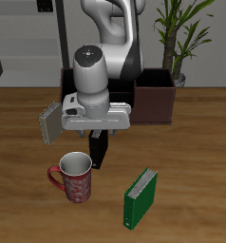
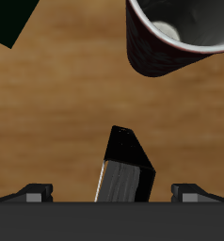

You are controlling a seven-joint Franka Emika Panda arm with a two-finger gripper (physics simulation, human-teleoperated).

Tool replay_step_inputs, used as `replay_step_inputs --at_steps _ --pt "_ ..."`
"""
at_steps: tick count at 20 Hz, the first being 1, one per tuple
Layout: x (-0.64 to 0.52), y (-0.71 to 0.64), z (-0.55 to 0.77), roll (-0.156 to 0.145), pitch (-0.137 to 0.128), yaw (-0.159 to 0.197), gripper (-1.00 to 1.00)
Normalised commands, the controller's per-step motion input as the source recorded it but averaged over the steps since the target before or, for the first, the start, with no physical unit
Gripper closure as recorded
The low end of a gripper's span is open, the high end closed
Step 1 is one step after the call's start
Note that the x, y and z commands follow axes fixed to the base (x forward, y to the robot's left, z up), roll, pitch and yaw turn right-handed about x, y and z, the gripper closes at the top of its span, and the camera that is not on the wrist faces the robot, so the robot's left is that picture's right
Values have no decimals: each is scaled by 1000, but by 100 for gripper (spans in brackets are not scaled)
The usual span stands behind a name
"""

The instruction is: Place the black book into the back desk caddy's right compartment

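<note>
The black book (image 1: 101, 152) stands upright on the table, just under my gripper (image 1: 98, 136). In the wrist view the black book (image 2: 123, 171) shows its pale page edge and sits between my two fingertips (image 2: 35, 192), which stand wide apart and do not touch it. My gripper (image 2: 112, 192) is open and empty. The dark maroon back desk caddy (image 1: 155, 99) stands at the table's back beside the arm. The arm hides much of it, but I can make out a divider to the right of the arm.
A red mug (image 1: 73, 178) (image 2: 175, 38) stands close in front of the black book. A green book (image 1: 141, 197) (image 2: 8, 19) stands near the table's front edge. A grey book (image 1: 50, 121) stands beside the gripper. A potted plant (image 1: 179, 38) is behind the caddy.
</note>
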Motion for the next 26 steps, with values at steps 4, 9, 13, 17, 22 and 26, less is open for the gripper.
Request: replay_step_inputs --at_steps 4,9,13,17,22,26 --pt "28 -69 -317 -10 40 0 -100" --pt "-33 7 -131 2 13 -9 100" --pt "-64 82 70 21 -13 6 100" --pt "-95 115 255 11 -37 0 100" --pt "-186 191 730 -11 -90 -11 100" --pt "-309 219 940 20 -89 -18 100"
